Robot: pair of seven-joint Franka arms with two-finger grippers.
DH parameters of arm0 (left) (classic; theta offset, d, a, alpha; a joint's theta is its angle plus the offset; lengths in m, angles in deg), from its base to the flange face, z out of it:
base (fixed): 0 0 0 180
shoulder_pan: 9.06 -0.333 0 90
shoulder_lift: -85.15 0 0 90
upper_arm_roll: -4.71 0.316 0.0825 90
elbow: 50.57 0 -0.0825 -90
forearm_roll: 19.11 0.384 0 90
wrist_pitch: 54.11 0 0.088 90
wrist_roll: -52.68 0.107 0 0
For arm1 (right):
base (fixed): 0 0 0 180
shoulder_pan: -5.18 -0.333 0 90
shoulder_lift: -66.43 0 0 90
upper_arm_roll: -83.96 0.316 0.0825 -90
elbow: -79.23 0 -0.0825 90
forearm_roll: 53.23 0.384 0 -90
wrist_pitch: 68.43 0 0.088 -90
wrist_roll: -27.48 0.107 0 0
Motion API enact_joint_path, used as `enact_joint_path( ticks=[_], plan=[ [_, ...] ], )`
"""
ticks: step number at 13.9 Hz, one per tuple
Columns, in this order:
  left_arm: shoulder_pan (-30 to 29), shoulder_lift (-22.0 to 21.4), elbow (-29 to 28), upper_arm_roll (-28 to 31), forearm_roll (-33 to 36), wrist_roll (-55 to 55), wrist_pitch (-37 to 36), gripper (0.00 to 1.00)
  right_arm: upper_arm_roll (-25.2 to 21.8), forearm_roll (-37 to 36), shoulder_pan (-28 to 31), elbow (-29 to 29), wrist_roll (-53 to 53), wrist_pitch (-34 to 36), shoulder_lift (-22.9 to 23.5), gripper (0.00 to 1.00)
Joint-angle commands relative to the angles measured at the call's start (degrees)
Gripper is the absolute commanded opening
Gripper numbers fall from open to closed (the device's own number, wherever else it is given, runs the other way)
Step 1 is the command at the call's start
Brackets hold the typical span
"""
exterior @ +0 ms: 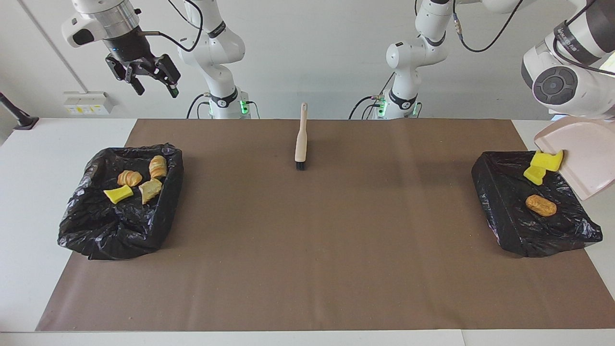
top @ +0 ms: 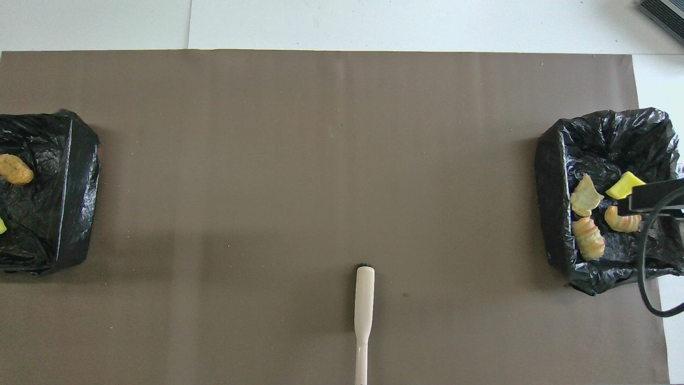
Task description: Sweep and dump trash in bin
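Observation:
The pale pink dustpan (exterior: pixel 579 161) hangs tilted under my left arm (exterior: pixel 557 84), its lip over the black-lined bin (exterior: pixel 504 211) at that arm's end. The left gripper itself is hidden past the picture's edge. A yellow trash chunk (exterior: pixel 547 160) sits at the dustpan's lip, above another yellow piece (exterior: pixel 534 175) and a tan lump (exterior: pixel 541 205) in the bin. My right gripper (exterior: pixel 156 89) is open and empty, high over the other bin (exterior: pixel 96 230) (top: pixel 556 160), which holds several trash pieces (exterior: pixel 139 182). The brush (exterior: pixel 301 139) (top: pixel 364 305) lies on the mat between the arms' bases.
A brown mat (exterior: pixel 307 240) covers most of the white table. A bin stands at each end of the mat. The right arm's cable (top: pixel 644 267) hangs over its bin in the overhead view.

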Motion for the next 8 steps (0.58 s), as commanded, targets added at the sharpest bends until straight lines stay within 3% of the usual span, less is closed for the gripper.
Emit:
enact_joint_path(
  ticks=[1,5,8],
  plan=[
    [0.86,-1.15,-1.16,0.5,1.31,-1.62,-0.57,0.0,0.27,-2.76,0.21,0.67,-6.98,0.43,0.5,1.0],
    [-0.2,-0.97,-0.9,0.58,-0.7,-1.44,2.59,0.0,-0.78,-4.27,1.0,0.49,-9.19,0.17,0.95,1.0],
    [-0.2,-0.36,-0.11,0.76,-10.35,-1.62,2.77,0.0,-1.84,-3.31,2.15,0.66,-9.11,0.17,0.77,1.0]
  ],
)
